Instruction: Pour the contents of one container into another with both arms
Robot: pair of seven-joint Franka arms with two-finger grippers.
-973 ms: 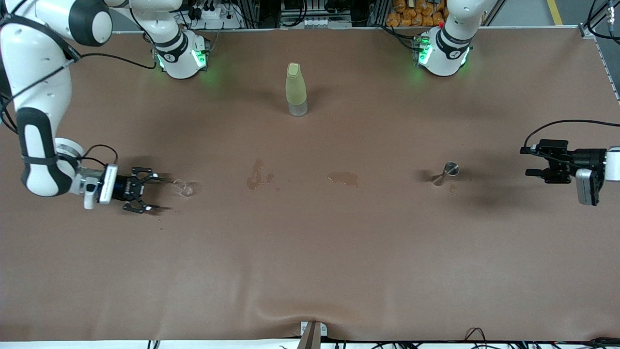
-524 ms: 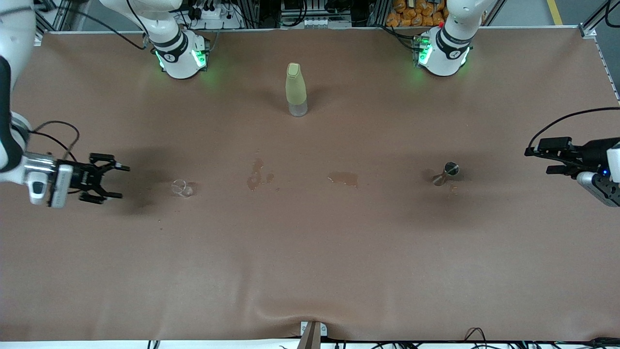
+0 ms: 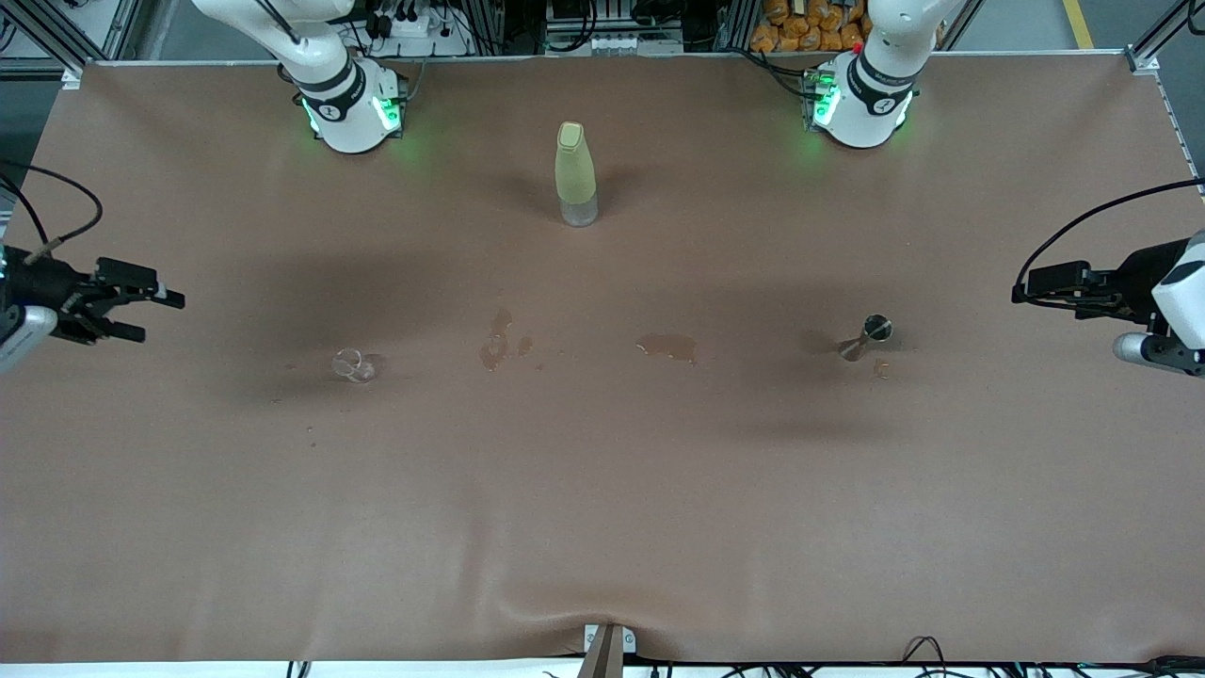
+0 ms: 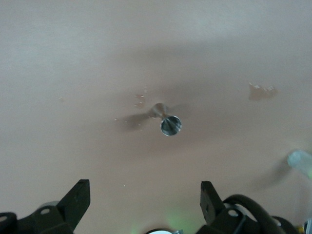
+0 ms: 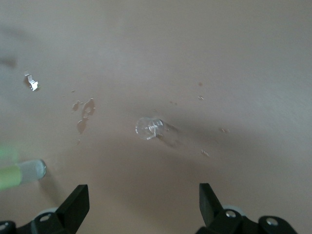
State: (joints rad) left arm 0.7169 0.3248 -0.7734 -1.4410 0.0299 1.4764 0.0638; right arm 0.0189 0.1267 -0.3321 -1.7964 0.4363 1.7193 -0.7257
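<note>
A small clear glass (image 3: 353, 364) stands toward the right arm's end of the table; the right wrist view shows the glass (image 5: 148, 127) well clear of my fingers. A metal jigger (image 3: 866, 337) stands toward the left arm's end and appears as the jigger (image 4: 168, 122) in the left wrist view. My right gripper (image 3: 160, 317) hangs open and empty over its end of the table, apart from the glass. Over the other end, my left gripper (image 3: 1036, 297) is also open and empty, apart from the jigger. Each wrist view shows its own gripper, left (image 4: 145, 195) and right (image 5: 144, 197), with jaws wide.
A yellow-green bottle (image 3: 575, 174) stands upright between the two arm bases, farther from the front camera than both containers. Two wet spill patches, one (image 3: 499, 344) and another (image 3: 668, 347), lie between glass and jigger. The brown table cover (image 3: 602, 508) is wrinkled at the near edge.
Both arms have drawn back and up toward their own ends of the table. The right gripper left the glass; the left moved away from the jigger. Both stayed open.
</note>
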